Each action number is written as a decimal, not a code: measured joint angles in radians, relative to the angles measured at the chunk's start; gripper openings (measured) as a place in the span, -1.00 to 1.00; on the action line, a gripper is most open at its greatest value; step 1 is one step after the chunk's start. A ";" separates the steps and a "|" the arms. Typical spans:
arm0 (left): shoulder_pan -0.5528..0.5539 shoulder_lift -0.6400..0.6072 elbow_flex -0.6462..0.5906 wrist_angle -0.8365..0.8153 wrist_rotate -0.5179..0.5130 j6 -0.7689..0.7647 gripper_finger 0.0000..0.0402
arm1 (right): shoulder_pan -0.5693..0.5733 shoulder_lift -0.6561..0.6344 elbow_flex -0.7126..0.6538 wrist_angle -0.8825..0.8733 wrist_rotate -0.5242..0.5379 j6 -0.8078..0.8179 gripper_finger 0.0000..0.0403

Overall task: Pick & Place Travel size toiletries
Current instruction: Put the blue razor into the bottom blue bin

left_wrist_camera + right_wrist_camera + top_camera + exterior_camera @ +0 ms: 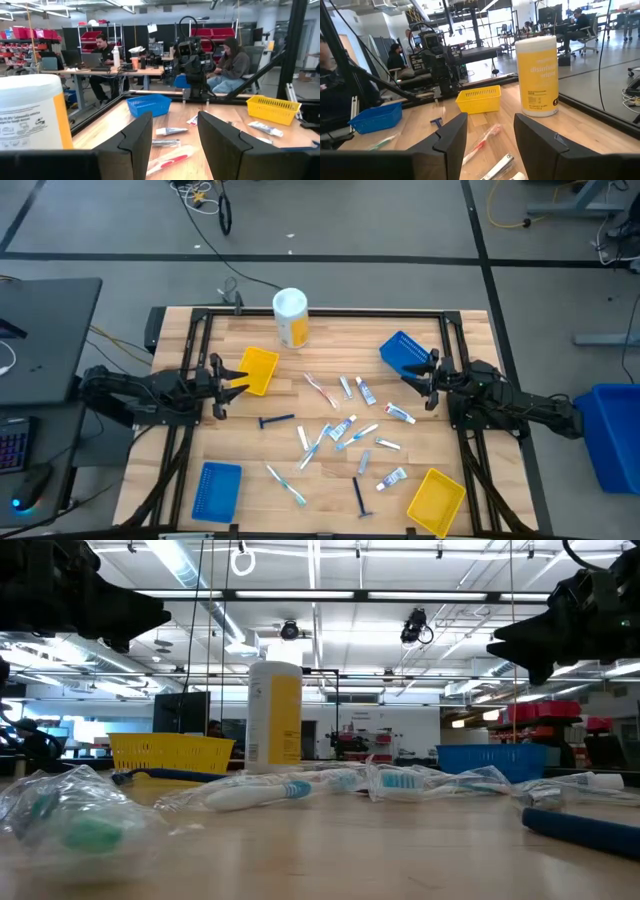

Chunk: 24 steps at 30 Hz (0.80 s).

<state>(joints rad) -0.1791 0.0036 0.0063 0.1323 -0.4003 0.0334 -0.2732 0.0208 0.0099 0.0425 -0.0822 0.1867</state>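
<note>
Table (470, 380) — canister (290, 317), trays, scattered toiletries (345, 430).

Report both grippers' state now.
Left gripper: open, holding nothing, above the table's left side.
Right gripper: open, holding nothing, above the right side.

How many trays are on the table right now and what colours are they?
4: a yellow tray by the left gripper, a blue tray by the right gripper, another blue one front-left, another yellow one front-right.
</note>
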 joint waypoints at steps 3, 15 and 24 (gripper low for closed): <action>0.000 0.001 0.000 0.014 -0.026 -0.052 -0.18 | 0.000 0.000 0.000 0.011 0.001 0.000 -0.12; 0.000 0.001 0.000 0.128 -0.081 -0.175 -0.18 | 0.000 0.000 0.000 0.052 0.001 0.000 -0.05; 0.000 0.054 0.000 0.128 -0.085 -0.237 -0.18 | 0.000 0.000 0.000 0.080 0.004 0.151 -0.03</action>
<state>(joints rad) -0.1787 0.0581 0.0063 0.2606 -0.4848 -0.2040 -0.2729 0.0210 0.0101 0.1225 -0.0780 0.3378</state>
